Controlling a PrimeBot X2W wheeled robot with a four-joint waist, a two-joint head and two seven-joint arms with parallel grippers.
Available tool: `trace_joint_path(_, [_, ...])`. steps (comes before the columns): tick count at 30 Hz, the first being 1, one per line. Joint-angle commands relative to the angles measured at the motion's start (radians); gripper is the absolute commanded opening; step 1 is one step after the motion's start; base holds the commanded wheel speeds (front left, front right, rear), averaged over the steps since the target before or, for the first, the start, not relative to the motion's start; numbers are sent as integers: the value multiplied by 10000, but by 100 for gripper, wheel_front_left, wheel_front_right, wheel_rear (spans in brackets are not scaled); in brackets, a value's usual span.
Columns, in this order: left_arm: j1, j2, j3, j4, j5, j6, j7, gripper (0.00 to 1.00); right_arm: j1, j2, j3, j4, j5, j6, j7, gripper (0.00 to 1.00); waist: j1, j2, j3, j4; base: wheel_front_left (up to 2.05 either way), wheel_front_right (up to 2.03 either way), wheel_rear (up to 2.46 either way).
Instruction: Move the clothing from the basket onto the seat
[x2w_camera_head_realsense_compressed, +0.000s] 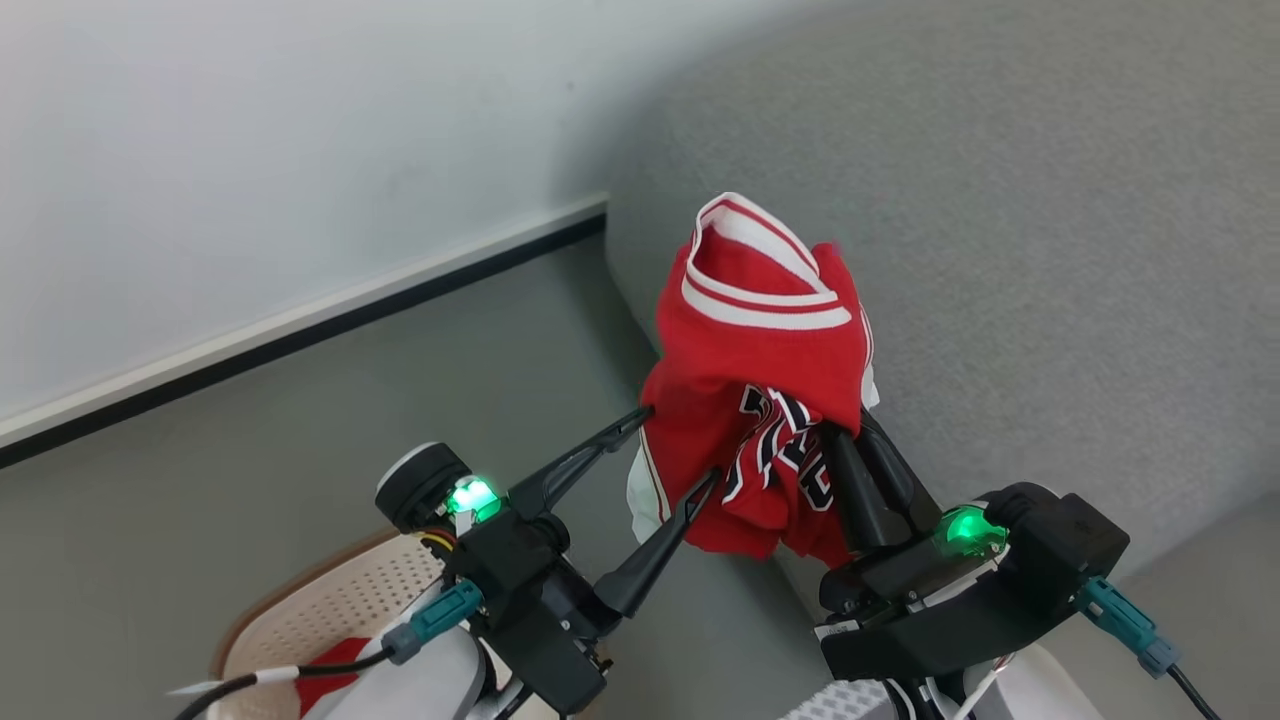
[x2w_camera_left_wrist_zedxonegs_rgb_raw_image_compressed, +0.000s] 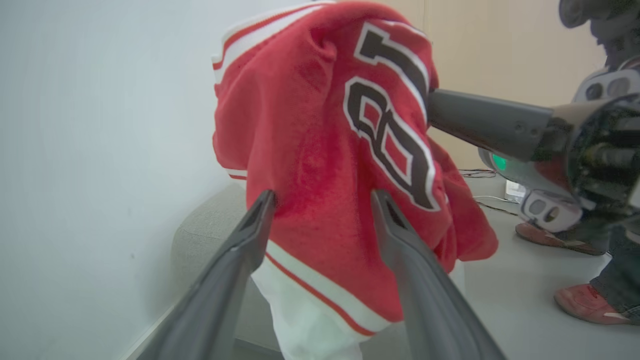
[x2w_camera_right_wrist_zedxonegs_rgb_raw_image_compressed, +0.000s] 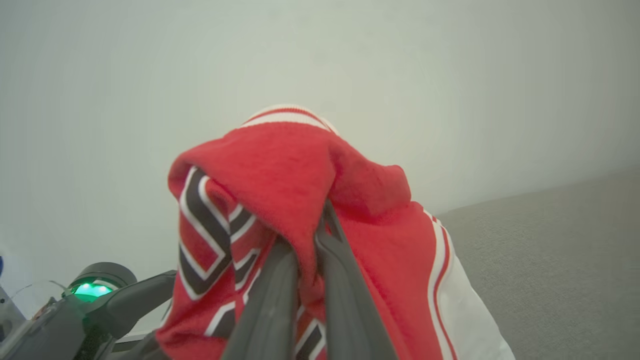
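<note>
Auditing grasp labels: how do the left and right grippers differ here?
The left gripper stands wide open; the right gripper is shut. The right gripper pinches the red jersey and holds it up; the left gripper clamps nothing, its tips at the cloth's edge. Shared: long dark fingers, a green light lit on each wrist, both pointing at the jersey.
</note>
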Motion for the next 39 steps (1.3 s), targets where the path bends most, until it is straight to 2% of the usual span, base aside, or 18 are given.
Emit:
trace_joint_path(1, [-158, 109, -13, 40, -16, 3, -49, 100, -115, 93, -24, -78, -31, 8, -22, 0, -1, -1, 395, -521, 0, 0, 0])
trace_joint_path(10, [-490, 301, -297, 249, -186, 1, -49, 100, -7, 374, -300, -267, -140, 8, -22, 0, -1, -1, 733, -1430, 0, 0, 0])
trace_joint_path(27, [-1452, 305, -1293, 645, -630, 3, -50, 100, 387, 673, -1211, -601, -307, 8, -22, 0, -1, -1, 1312, -1546, 0, 0, 0])
trace_joint_path(33, [-1771, 437, -1506, 735, -578, 3, -45, 100, -281, 749, -1698, -650, -96, 8, -21, 0, -1, -1, 1955, -1549, 0, 0, 0])
trace_joint_path(39, [-2593, 694, -1958, 598, -404, 3, 314, 100, -1644, 608, -2669, -658, 597, 8, -21, 0, -1, -1, 3265, -1480, 0, 0, 0])
